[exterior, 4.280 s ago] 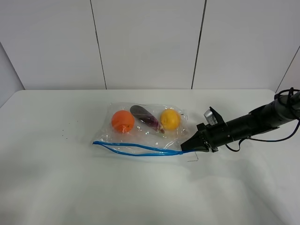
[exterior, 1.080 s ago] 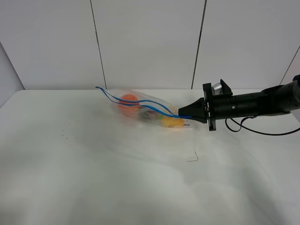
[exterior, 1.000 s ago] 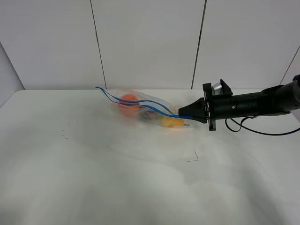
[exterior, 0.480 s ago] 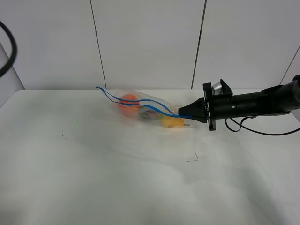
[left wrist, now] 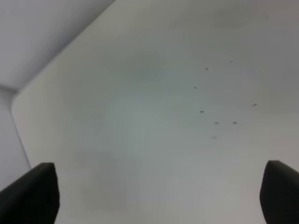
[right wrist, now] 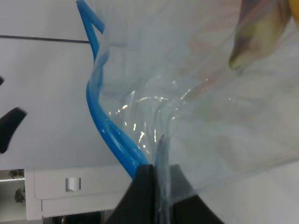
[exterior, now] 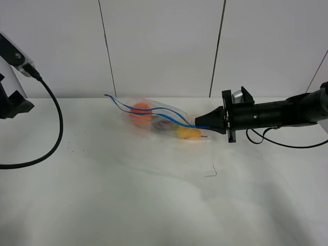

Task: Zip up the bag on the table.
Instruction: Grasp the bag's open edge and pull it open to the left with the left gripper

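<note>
The clear bag (exterior: 156, 119) sits at the back of the white table (exterior: 154, 205), its right end raised. Orange, purple and yellow produce shows through it. Its blue zipper strip (exterior: 148, 111) runs open in two strands from the far left tip to my right gripper (exterior: 199, 124). The right gripper is shut on the bag's zipper-end corner; the right wrist view shows the fingers (right wrist: 142, 191) pinching plastic beside the blue strip (right wrist: 110, 126). My left gripper (left wrist: 156, 193) is open and empty above bare table; its arm (exterior: 13, 100) shows at the far left.
A small dark thread (exterior: 211, 172) lies on the table in front of the bag. Tiny dark specks (exterior: 72, 148) mark the left side. The left arm's black cable (exterior: 54, 130) loops over the left edge. A white panelled wall stands behind.
The right gripper earlier lifted the bag's corner and swung it toward the back; over the last second both stayed still. The left arm has come into view at the left edge.
</note>
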Robot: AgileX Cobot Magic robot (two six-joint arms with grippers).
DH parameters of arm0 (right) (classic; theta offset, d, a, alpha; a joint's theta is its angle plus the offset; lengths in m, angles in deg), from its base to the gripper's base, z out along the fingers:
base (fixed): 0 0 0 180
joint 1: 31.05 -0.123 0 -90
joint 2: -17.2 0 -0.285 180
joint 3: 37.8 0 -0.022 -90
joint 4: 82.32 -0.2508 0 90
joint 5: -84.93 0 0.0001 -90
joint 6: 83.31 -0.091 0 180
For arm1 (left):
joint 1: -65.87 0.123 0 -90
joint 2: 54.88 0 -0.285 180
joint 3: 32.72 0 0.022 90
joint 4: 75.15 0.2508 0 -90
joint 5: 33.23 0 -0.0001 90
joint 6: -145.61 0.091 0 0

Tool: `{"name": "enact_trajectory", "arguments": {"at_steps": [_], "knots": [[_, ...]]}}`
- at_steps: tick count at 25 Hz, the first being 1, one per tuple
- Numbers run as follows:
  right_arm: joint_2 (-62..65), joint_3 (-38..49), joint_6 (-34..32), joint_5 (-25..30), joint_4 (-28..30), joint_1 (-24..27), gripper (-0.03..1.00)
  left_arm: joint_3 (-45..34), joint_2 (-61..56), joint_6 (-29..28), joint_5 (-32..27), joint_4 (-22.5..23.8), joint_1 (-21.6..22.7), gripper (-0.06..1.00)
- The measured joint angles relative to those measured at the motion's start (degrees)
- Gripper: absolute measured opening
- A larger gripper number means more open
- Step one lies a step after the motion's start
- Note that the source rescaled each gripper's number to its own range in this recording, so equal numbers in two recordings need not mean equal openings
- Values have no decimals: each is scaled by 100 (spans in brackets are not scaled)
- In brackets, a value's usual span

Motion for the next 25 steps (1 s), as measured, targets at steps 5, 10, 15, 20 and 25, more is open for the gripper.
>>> {"name": "enact_trajectory", "arguments": {"at_steps": [5,10,15,20,25], "knots": [[0,0,0,0,-31,0,0,0,536,260,164,1,-452,81],[0,0,-19,0,-31,0,0,0,865,275,451,6,-1491,81],[0,0,-25,0,-36,0,0,0,1161,175,1260,0,-2578,81],[0,0,-25,0,-36,0,0,0,1607,65,2267,0,-3318,81],[0,0,-46,0,-36,0,0,0,2190,46,3152,0,-3832,81]]}}
